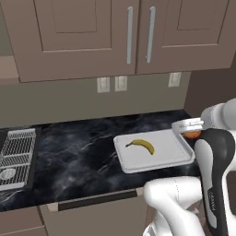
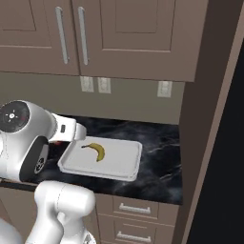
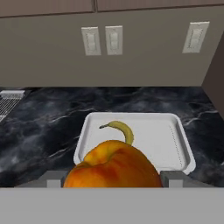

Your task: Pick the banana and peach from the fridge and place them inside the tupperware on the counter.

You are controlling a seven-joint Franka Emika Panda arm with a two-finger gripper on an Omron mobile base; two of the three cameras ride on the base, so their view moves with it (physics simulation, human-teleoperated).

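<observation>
Your arm comes up from low in both base views, elbow bent, white forearm reaching forward so the gripper (image 1: pixel 190 131) sits at the far right corner of the tupperware (image 1: pixel 168 159) in the left base view and at its far left corner in the right base view. In the hand view the jaws are clenched on the peach (image 3: pixel 113 168), one light grey tip poking out on each side of it, fruit held up over the near rim of the tray. From the left base view you get just a sliver of orange peach beside the wrist; in the right base view the forearm hides all but a bit of it, and the jaws too. The banana (image 1: pixel 142 145) lies flat inside the tupperware, toward the left-middle of the tray, and its lower end is hidden behind the peach in the hand view. The tupperware rests on the black marble surface (image 1: pixel 78 152), right of centre. At far left a grey wire rack (image 1: pixel 16 156) is cut off by the frame edge. Counts: one banana, one peach, one tupperware, one rack, three wall outlets (image 3: pixel 113 40) on the backsplash, two long cabinet handles (image 1: pixel 129 34) up top. The fridge (image 2: pixel 224 157) shows as a dark strip on the far right of the right base view, cut off.
</observation>
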